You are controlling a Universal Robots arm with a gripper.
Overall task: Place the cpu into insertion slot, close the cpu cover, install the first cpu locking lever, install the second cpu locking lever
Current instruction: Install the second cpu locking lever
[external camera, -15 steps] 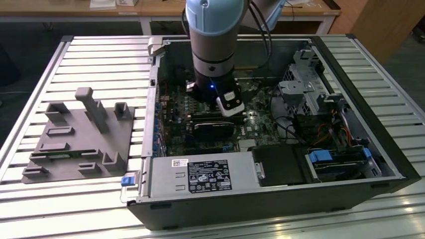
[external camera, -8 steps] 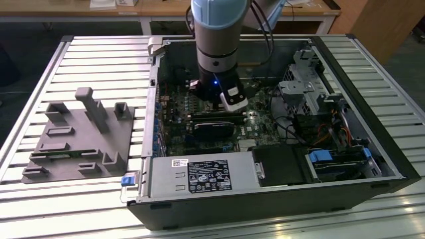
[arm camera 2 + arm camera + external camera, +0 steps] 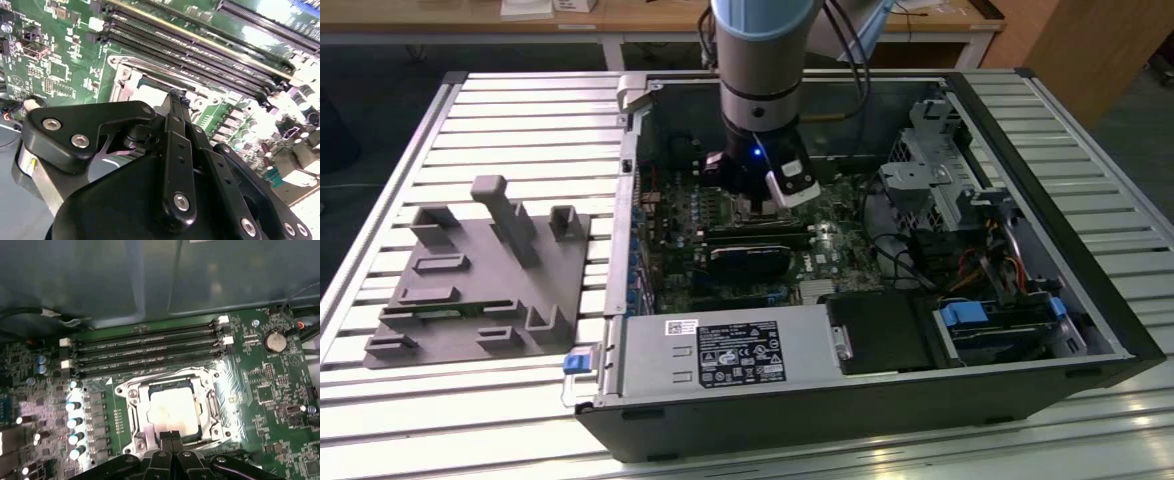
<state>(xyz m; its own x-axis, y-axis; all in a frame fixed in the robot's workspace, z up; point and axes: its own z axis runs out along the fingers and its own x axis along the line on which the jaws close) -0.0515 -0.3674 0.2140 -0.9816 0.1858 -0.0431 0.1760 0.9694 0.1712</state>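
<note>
Tool (image 3: 171, 436) fingertips sit pressed together, gripping nothing, right at the near edge of the cpu (image 3: 172, 411), which lies in its socket with the cpu cover (image 3: 210, 412) closed around it; memory slots (image 3: 145, 347) lie beyond.

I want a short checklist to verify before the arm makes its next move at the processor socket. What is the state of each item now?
1. Silver-grey square cpu lies in its socket: ok.
2. Thin silvery metal cpu cover down around the chip: looks ok.
3. Black gripper fingers together at the socket's edge: ok.
4. Gripper carries nothing: looks ok.
5. Both locking levers latched: cannot tell.
6. Long black memory slots apart from the gripper: ok.
</note>
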